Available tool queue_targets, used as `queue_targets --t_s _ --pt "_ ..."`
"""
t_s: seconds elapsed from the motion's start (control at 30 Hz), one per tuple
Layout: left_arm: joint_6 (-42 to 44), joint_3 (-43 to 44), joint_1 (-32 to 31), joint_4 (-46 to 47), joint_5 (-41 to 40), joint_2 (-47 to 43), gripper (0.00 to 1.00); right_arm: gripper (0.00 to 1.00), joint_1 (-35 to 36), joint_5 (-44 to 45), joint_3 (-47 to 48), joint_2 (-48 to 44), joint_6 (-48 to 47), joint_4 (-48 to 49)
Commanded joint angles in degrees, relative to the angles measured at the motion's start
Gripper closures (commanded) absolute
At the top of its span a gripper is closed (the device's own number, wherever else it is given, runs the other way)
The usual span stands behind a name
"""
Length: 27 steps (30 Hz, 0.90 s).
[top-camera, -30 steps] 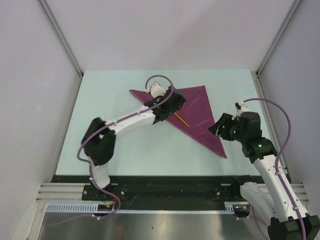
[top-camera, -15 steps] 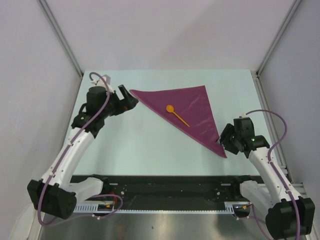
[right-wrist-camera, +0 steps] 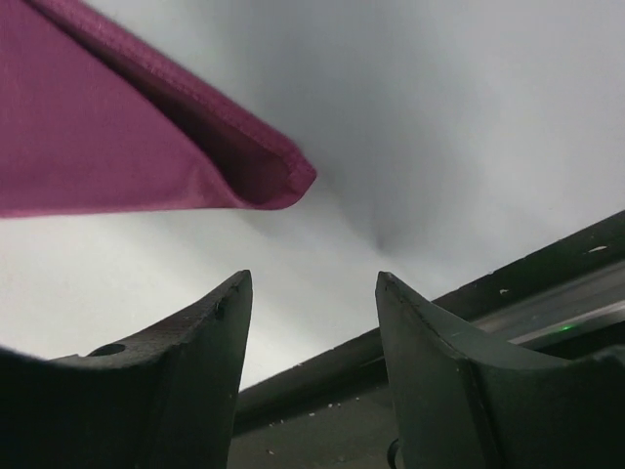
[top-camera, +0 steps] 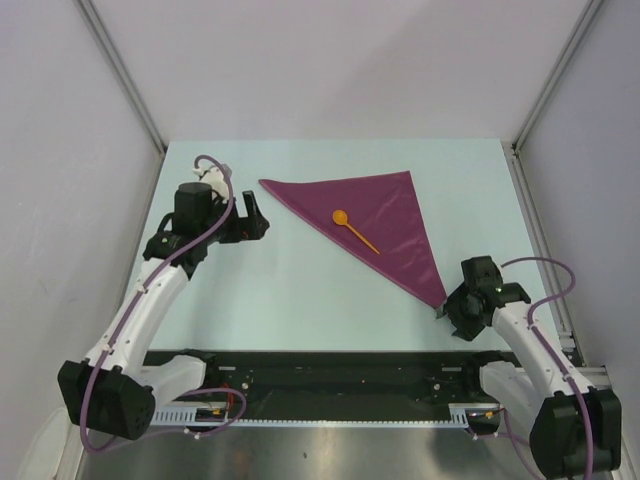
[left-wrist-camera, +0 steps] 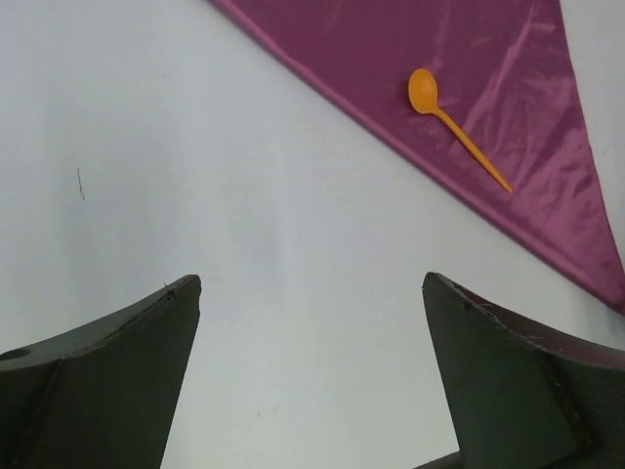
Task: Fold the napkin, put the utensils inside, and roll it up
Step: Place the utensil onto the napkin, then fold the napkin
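The plum napkin [top-camera: 390, 220] lies folded into a triangle on the table, one point toward the near right. An orange spoon [top-camera: 352, 229] rests on it close to the folded edge; the left wrist view also shows the spoon [left-wrist-camera: 454, 125] on the napkin [left-wrist-camera: 342, 59]. My left gripper [top-camera: 256, 222] hovers left of the napkin's left corner, open and empty [left-wrist-camera: 312, 283]. My right gripper [top-camera: 447, 318] sits at the napkin's near right corner, open. In the right wrist view, the cloth's tip [right-wrist-camera: 264, 176] lies just beyond the gripper [right-wrist-camera: 312, 278], not between the fingers.
The pale table [top-camera: 290, 290] ends at a black rail [top-camera: 330, 365] along its near edge, which appears right under the right gripper as a dark strip [right-wrist-camera: 508, 283]. White walls stand on both sides and at the back.
The left arm has drawn back to the left from over the napkin, leaving the spoon on the cloth. The right arm has moved toward me, down to the napkin's near right corner.
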Motion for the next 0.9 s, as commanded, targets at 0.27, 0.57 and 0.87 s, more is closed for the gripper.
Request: queue_targets --t_s 0.27,0.57,0.87 --pt "1.99 -1.42 0.30 2.05 0.71 0.78 0.00 0.44 -4.82 3.61 -0.76 1.33 3.43 6.24" --pt "1.90 -1.68 0.30 2.40 1.24 0.95 0.00 0.45 -6.32 2.81 -1.29 2.48 2.11 9.06" --pt "2.07 -1.60 0.30 2.05 0.54 0.78 0.00 0.49 -6.49 3.52 -1.81 3.45 1.23 10.29"
